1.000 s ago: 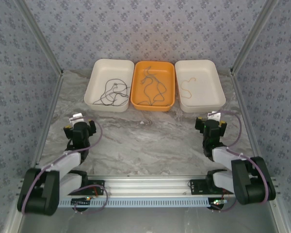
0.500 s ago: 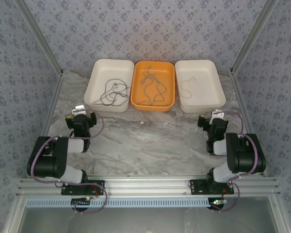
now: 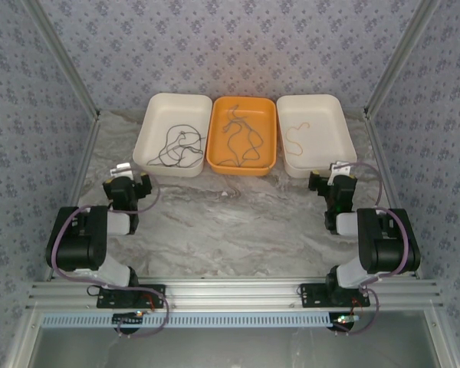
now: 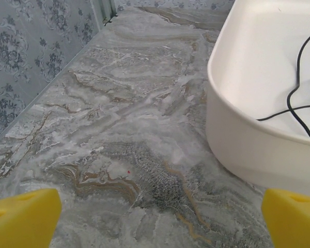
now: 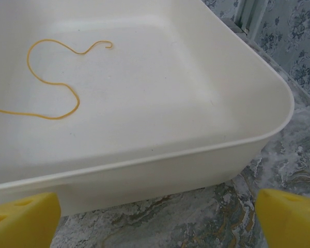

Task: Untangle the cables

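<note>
The cables lie in three trays at the back. A dark grey cable (image 3: 176, 146) (image 4: 298, 98) curls in the left white tray (image 3: 149, 130) (image 4: 248, 150). A tangle of dark and blue-green cables (image 3: 240, 138) fills the orange tray (image 3: 215, 153). One tan cable (image 3: 295, 138) (image 5: 57, 85) rests in the right white tray (image 3: 345, 146) (image 5: 144, 160). My left gripper (image 3: 123, 170) (image 4: 157, 219) stands open over bare table, just left of its tray's near corner. My right gripper (image 3: 339, 169) (image 5: 157, 219) stands open in front of the right tray's near wall, holding nothing.
The marble tabletop (image 3: 230, 222) stretches between the arms and the trays. Patterned walls with metal posts (image 3: 80, 115) close in the left, right and back. A metal rail (image 3: 238, 295) runs along the near edge by the arm bases.
Both arms have swung their elbows forward, toward the trays. Both grippers have shifted a little toward the trays. Both stay open, and the cables have not moved.
</note>
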